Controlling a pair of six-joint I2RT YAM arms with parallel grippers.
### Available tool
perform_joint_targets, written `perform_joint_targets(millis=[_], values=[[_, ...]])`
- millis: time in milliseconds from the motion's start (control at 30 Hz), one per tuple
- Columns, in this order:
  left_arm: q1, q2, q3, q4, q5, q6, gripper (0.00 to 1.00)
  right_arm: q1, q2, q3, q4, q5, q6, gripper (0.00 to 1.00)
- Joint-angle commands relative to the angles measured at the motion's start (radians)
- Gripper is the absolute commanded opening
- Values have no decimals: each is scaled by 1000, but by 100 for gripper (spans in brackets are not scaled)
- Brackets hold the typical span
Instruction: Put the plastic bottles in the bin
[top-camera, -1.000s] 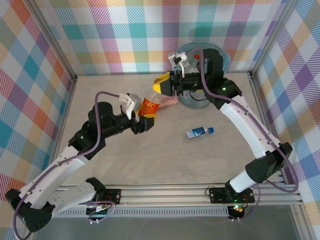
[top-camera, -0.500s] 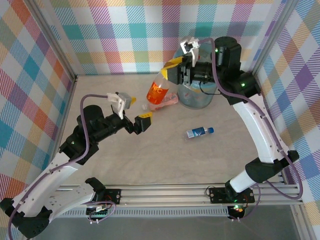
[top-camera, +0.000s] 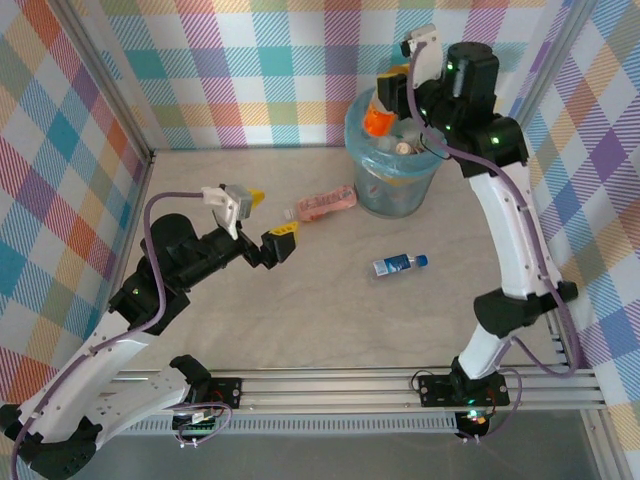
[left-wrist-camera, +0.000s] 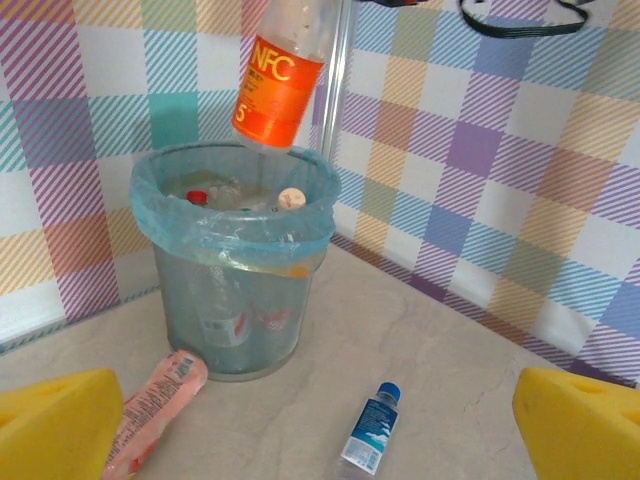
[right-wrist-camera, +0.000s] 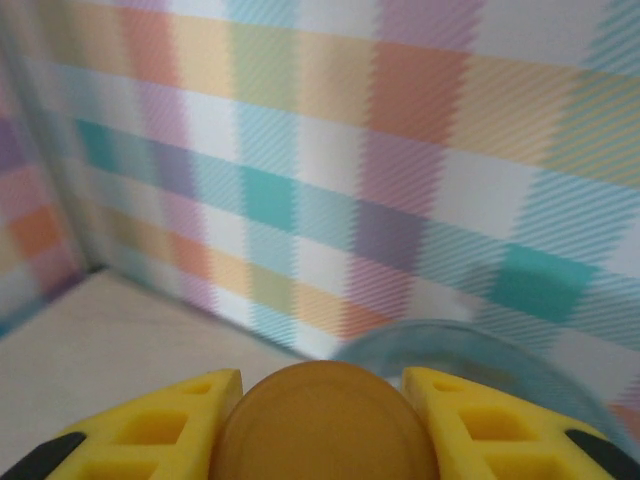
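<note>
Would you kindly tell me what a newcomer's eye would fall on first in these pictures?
The orange-labelled bottle hangs in the right gripper over the bin, which stands at the far edge of the table by the plaid wall. Two more lie on the table: a pink bottle beside the bin and a blue-labelled bottle nearer the arms.

One bin (top-camera: 400, 195) stands at the far right of the bench (top-camera: 300, 320). Three bottles are outside it: one orange-labelled bottle (left-wrist-camera: 277, 85) in the air over the rim, one pink-labelled bottle (top-camera: 322, 205) lying just left of the bin, and one blue-labelled bottle (top-camera: 398, 264) lying on its near side. More bottles lie inside the bin, where one red cap (left-wrist-camera: 197, 197) and one pale cap (left-wrist-camera: 290, 198) can be picked out, but their full number cannot be told.
</note>
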Motion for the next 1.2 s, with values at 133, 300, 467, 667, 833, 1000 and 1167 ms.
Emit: perform_joint_targets(millis=[133, 300, 467, 667, 833, 1000, 1167], values=[[-1, 0, 2, -49, -57, 10, 100, 0, 161, 132, 83, 291, -231, 0], [-1, 11, -25, -41, -56, -14, 100, 4, 290, 180, 101, 418, -320, 0], [-1, 3, -37, -48, -67, -18, 100, 5, 392, 223, 106, 525, -380, 0], [-1, -12, -53, -59, -94, -14, 100, 19, 422, 243, 104, 578, -418, 11], [-1, -11, -59, -57, -90, -15, 100, 23, 385, 192, 11, 619, -309, 15], [0, -5, -66, -54, -84, -8, 100, 29, 300, 41, 66, 626, -266, 18], [-1, 11, -53, -63, -67, -1, 100, 58, 322, 43, 55, 610, -303, 31]])
